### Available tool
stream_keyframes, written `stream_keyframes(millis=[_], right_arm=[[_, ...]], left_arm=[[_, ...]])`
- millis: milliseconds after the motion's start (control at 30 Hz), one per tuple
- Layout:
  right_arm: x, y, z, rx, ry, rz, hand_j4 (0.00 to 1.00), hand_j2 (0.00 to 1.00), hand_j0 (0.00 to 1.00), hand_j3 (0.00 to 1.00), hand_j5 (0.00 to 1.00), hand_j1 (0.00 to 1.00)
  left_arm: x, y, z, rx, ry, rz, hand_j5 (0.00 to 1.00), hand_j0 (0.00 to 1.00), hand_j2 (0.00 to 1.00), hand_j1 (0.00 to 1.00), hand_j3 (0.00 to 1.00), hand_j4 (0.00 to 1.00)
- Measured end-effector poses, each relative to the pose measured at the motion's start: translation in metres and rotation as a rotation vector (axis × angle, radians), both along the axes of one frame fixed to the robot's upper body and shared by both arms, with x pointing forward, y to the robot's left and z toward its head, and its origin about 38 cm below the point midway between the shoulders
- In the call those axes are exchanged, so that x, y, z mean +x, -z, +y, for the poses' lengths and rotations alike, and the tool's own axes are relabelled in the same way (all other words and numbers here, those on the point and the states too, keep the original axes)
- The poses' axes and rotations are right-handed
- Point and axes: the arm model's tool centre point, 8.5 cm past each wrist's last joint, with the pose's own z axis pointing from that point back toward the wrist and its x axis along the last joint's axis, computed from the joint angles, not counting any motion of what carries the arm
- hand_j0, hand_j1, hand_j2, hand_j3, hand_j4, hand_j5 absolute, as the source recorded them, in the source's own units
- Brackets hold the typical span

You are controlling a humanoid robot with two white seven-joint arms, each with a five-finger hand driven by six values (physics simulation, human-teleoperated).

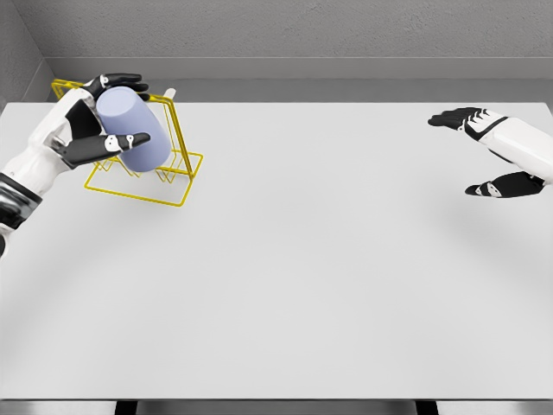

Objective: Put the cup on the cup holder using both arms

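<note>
A pale lavender cup (130, 127) is tilted in my left hand (108, 112), whose dark fingers are shut around it from above and below. The cup hangs over the yellow wire cup holder (173, 177) at the far left of the table, overlapping the rack's upper bars. I cannot tell whether the cup touches the wire. A small white peg tip (170, 92) shows just right of the cup. My right hand (484, 151) floats at the far right over the table, fingers spread, holding nothing.
The white table (302, 259) spreads wide between the two hands. A grey wall runs along its far edge, and the near edge shows at the bottom.
</note>
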Motion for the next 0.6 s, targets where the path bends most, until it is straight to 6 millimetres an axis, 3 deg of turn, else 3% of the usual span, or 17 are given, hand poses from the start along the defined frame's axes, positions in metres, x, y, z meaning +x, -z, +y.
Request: stream_keyframes(millis=[67,100,433,500,600], right_arm=[[0.0,0.0001,-0.0001,0.0,0.0,0.0,1.0,1.0,1.0,1.0,1.0,1.0],[0.0002,0.0005,-0.0006,0.0,0.002,0.002,1.0,1.0,1.0,1.0,1.0,1.0],[0.0011,0.0047,-0.0071,0.005,0.021,0.015,1.0,1.0,1.0,1.0,1.0,1.0],[0.0012,0.0046,-0.0074,0.005,0.022,0.015,1.0,1.0,1.0,1.0,1.0,1.0],[0.0012,0.0046,-0.0075,0.005,0.023,0.015,1.0,1.0,1.0,1.0,1.0,1.0]], left_arm=[[0.0007,0.001,0.0004,0.001,-0.002,0.004,0.99,0.99,0.99,0.99,0.99,0.99],[0.0017,-0.0002,0.0003,0.002,-0.002,0.002,1.0,1.0,1.0,1.0,1.0,1.0],[0.0034,0.0024,-0.0005,0.006,-0.004,0.01,1.0,1.0,1.0,1.0,1.0,1.0],[0.0033,0.0025,-0.0009,0.006,-0.003,0.01,0.95,0.95,0.95,0.95,0.95,0.95],[0.0032,0.0027,-0.0013,0.006,-0.002,0.011,0.94,0.94,0.94,0.94,0.94,0.94]])
